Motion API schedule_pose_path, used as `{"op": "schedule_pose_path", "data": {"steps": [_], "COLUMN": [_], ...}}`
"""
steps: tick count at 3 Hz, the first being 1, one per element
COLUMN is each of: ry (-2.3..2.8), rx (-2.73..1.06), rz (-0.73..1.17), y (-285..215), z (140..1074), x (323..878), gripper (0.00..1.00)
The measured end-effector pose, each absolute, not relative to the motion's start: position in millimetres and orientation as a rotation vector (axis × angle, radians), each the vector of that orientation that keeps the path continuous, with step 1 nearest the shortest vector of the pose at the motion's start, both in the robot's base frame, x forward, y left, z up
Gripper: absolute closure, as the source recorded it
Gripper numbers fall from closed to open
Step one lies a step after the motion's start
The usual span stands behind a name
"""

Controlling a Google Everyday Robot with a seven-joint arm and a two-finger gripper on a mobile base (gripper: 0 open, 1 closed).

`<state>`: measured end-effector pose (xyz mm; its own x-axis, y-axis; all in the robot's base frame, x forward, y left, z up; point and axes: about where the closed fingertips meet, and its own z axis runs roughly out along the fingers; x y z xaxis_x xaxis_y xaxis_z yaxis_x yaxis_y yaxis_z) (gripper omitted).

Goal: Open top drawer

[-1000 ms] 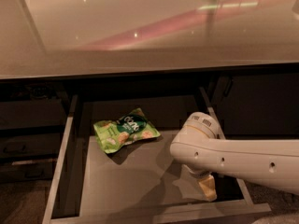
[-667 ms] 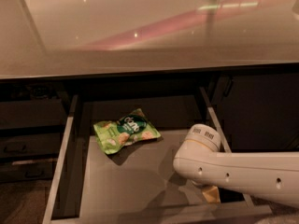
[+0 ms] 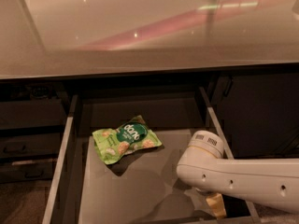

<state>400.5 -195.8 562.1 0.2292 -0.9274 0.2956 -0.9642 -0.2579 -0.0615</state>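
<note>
The drawer [image 3: 61, 164] is pulled out under the counter [image 3: 149, 31]. One green snack bag [image 3: 126, 141] lies on its floor, toward the back left. One white arm [image 3: 243, 178] reaches in from the right. The gripper [image 3: 216, 204] hangs low at the drawer's front right corner, mostly hidden, so I can't tell whether it's open or closed.
</note>
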Motion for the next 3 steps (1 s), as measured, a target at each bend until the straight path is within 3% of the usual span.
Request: {"op": "schedule_pose_path", "data": {"steps": [1, 3], "ry": [-1.825, -1.901], "rx": [2.354, 2.401], "rz": [0.414, 0.646], "y": [-195.7, -166.8], "z": [566.3, 686.8], "x": [400.6, 415.5], "gripper": [0.0, 0.0]}}
